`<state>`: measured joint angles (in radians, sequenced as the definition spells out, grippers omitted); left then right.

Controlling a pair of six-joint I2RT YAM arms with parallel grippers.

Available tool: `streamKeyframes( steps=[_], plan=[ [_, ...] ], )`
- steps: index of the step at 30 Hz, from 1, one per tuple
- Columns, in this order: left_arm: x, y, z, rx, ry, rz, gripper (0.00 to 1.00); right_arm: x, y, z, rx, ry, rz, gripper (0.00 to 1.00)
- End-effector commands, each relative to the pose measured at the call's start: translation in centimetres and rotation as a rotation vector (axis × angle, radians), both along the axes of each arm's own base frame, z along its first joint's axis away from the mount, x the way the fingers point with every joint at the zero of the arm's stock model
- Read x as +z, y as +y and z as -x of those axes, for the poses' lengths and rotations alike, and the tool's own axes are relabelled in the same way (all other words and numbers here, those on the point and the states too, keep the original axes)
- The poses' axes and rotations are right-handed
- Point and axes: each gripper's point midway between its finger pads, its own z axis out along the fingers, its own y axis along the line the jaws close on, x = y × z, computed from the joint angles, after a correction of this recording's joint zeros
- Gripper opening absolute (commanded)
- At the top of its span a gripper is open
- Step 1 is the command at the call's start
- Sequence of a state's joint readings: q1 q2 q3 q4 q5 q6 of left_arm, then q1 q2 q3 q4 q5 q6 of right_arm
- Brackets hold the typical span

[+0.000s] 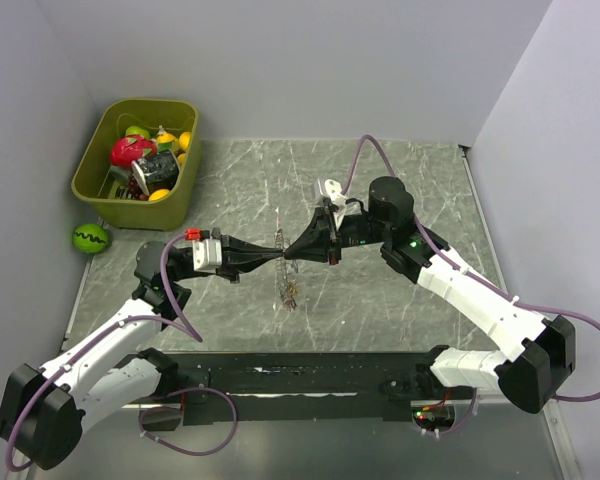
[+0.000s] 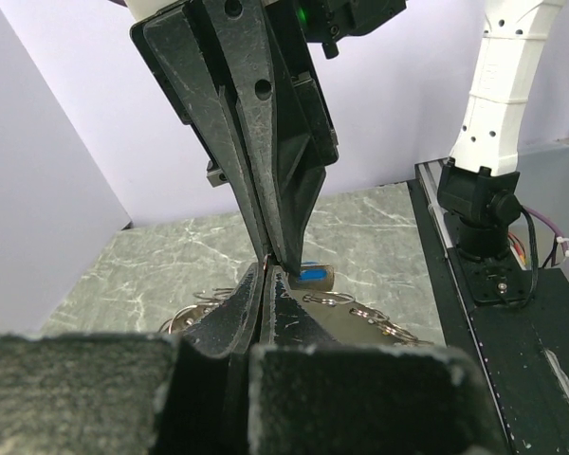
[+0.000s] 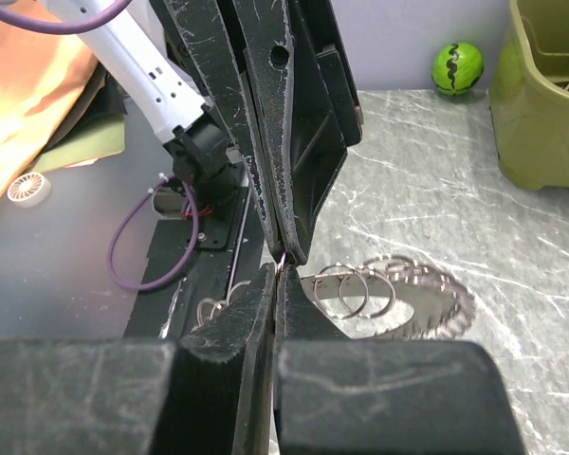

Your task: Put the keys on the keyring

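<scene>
Currently, both arms are meeting tip to tip above the middle of the grey marbled counter (image 1: 400, 190). The left gripper (image 1: 277, 256) is reaching in from the left and the right gripper (image 1: 293, 251) from the right, both lying nearly level. The jaws of each are pressing fully together, clenched to a narrow point. In the right wrist view a thin silver wire loop (image 3: 282, 258) is showing right where the two tips are touching, but I cannot tell which pair is actually gripping it. The beaded greyish-brown metal keyring (image 3: 441, 296) is sitting just below and beyond the meeting point, bunched together with several silver wire rings (image 3: 360, 289). The tiny silver keys (image 1: 290, 290) are clustering just under the tips in the top view, too small to count. One small blue plastic tag (image 2: 313, 276) is showing just beside the right gripper's tip. An olive-green plastic bin (image 1: 130, 207) holding toy fruit is standing at the far left corner, well apart, with a green striped ball (image 1: 90, 238) lying just beside it.
</scene>
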<state>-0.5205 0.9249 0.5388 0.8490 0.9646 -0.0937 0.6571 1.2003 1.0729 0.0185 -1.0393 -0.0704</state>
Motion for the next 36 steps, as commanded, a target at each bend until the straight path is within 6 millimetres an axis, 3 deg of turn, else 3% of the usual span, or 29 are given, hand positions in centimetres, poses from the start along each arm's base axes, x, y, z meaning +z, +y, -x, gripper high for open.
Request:
streamKeyframes(
  steps=[1, 15, 19, 22, 29, 36],
  plan=[
    [1.2, 0.1, 1.1, -0.027, -0.072, 0.023, 0.01, 1.5, 0.6, -0.3, -0.008, -0.049, -0.039, 0.00],
    [0.4, -0.7, 0.0, -0.023, -0.036, -0.030, 0.01, 1.3, 0.3, -0.2, -0.019, -0.066, -0.025, 0.00],
    [0.4, -0.6, 0.0, -0.016, -0.029, -0.040, 0.06, 1.2, 0.4, -0.3, -0.021, -0.069, -0.017, 0.00],
    [0.4, -0.5, -0.3, 0.010, -0.051, -0.058, 0.13, 1.0, 0.2, -0.6, -0.035, -0.075, 0.005, 0.00],
    [-0.2, -0.1, -1.7, 0.080, -0.014, -0.190, 0.43, 0.6, -0.3, -1.5, -0.087, -0.103, 0.073, 0.00],
    [-1.9, -0.5, -3.4, 0.093, 0.119, -0.358, 0.51, -0.4, -0.6, -2.7, -0.132, -0.116, 0.151, 0.00]
  ],
)
